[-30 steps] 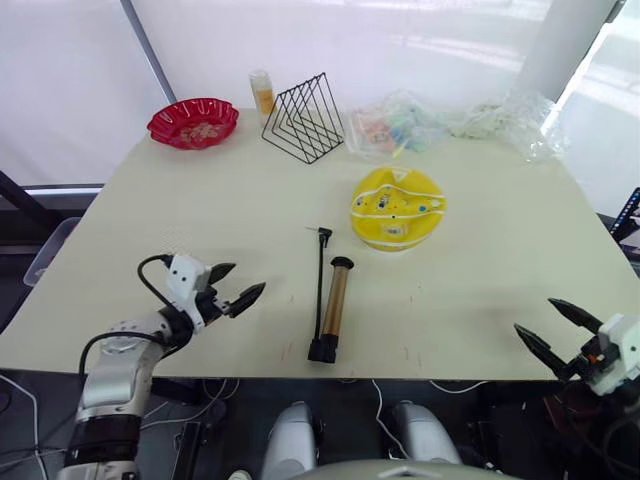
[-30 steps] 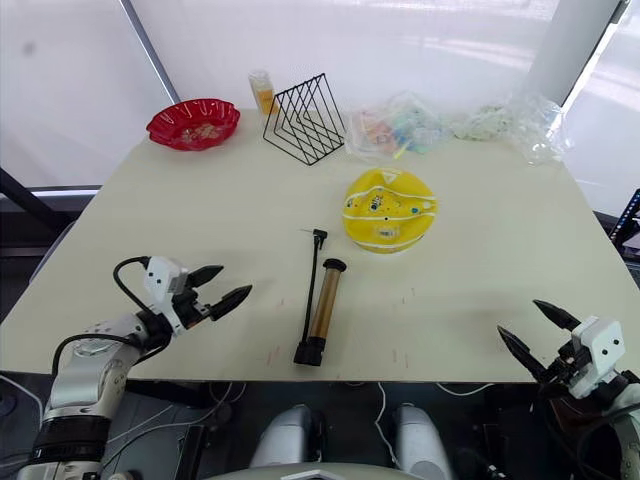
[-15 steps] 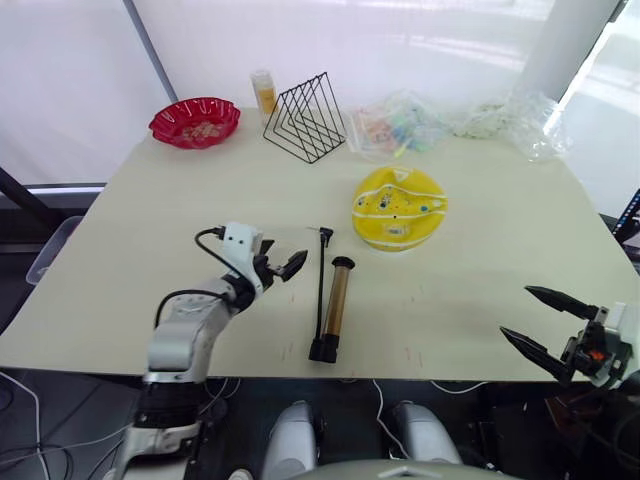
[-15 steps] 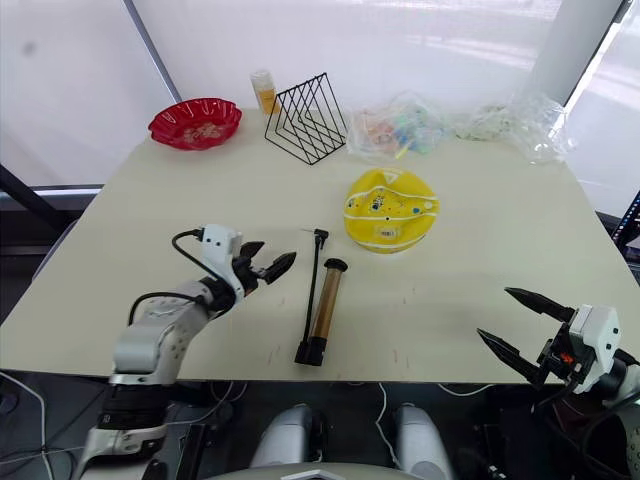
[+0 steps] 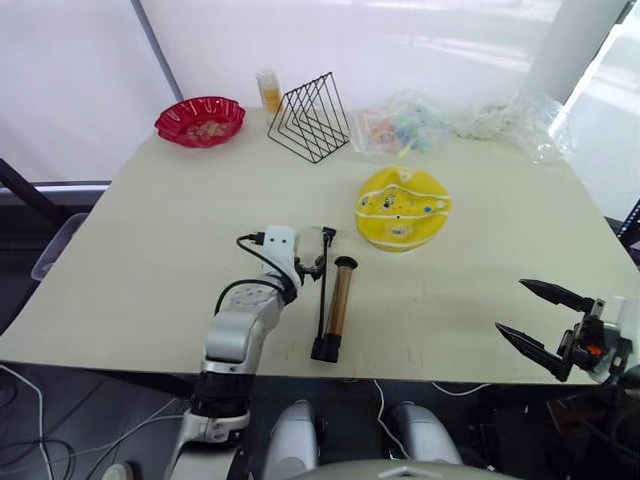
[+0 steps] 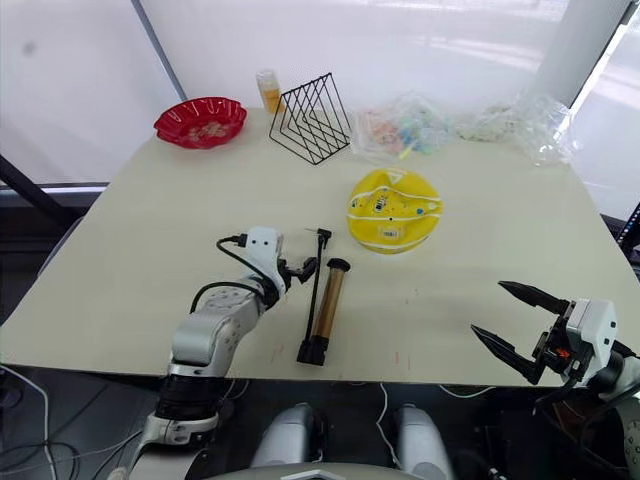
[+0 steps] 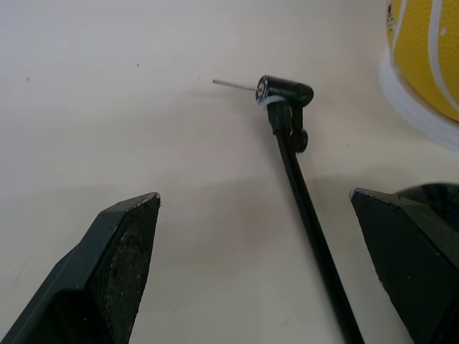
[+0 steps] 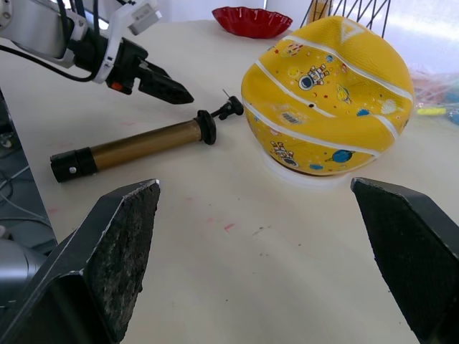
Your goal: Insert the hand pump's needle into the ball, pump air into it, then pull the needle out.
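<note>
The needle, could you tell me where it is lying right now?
The needle lies flat on the table at the far end of the hand pump, just ahead of the open left gripper and left of the ball.

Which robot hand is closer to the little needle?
Left. The left gripper hovers open right beside the needle and hose. The right gripper is off at the table's near right corner.

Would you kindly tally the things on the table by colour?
Yellow: 1, the ball
Red: 1, the bowl
Black: 1, the wire rack
Bronze-gold: 1, the hand pump
Orange: 1, the bottle
Clear: 2, the plastic bags
Total: 7
</note>
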Motion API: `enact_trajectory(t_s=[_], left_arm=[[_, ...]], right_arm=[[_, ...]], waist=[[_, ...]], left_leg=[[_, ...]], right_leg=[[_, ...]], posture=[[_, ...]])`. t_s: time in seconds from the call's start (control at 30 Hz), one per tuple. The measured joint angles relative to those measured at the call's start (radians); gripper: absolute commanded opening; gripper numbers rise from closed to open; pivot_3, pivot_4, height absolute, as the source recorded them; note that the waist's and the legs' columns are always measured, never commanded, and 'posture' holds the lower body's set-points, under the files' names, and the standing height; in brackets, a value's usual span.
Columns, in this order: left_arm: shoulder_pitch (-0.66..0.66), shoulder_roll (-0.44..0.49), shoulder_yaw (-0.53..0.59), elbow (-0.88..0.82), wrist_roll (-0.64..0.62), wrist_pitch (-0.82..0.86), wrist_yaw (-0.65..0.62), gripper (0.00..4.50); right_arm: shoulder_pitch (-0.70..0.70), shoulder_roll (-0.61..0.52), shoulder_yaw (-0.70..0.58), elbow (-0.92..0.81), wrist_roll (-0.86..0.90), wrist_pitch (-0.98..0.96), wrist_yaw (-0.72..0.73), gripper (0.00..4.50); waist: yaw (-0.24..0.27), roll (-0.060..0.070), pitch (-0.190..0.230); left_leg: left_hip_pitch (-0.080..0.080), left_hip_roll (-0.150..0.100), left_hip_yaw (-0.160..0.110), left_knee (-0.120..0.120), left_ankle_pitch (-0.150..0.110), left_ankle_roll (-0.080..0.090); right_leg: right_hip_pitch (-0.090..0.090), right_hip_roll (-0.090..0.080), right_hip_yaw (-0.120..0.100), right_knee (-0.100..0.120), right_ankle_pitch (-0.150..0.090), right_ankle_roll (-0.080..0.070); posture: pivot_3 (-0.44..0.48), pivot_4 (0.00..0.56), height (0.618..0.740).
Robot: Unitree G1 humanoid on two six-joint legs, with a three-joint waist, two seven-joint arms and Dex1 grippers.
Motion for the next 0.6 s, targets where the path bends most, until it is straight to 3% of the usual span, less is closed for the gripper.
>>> enact_trajectory(t_s=[0.33,0.5,0.6], left_arm=[[-0.093,-0.058,-0.063,0.191,0.112,0.033,0.078,4.50],[-0.098,-0.070,-0.073,0.200,0.136,0.038,0.079,4.50],[-0.098,-0.082,-0.067,0.200,0.138,0.047,0.084,3.84]], right_arm=[[-0.008,-0.002,-0.001,-0.027,0.001,0.020,-0.018,4.49],[-0.005,-0.004,-0.001,-0.031,0.001,0.027,-0.019,4.49],[0.000,-0.008,-0.002,-0.038,0.001,0.031,-0.020,4.50]], waist=[[0.000,-0.001,0.000],[0.000,-0.001,0.000],[0.000,0.000,0.000]], left_leg=[[0.000,-0.013,-0.019,0.000,0.000,0.000],[0.000,-0.013,-0.022,0.000,0.000,0.000],[0.000,-0.013,-0.022,0.000,0.000,0.000]], right_leg=[[0.002,0.000,0.001,0.000,0.000,0.000],[0.002,0.000,0.001,0.000,0.000,0.000],[0.002,0.000,0.001,0.000,0.000,0.000]], posture=[[0.000,0.150,0.737],[0.000,0.150,0.737],[0.000,0.150,0.737]])
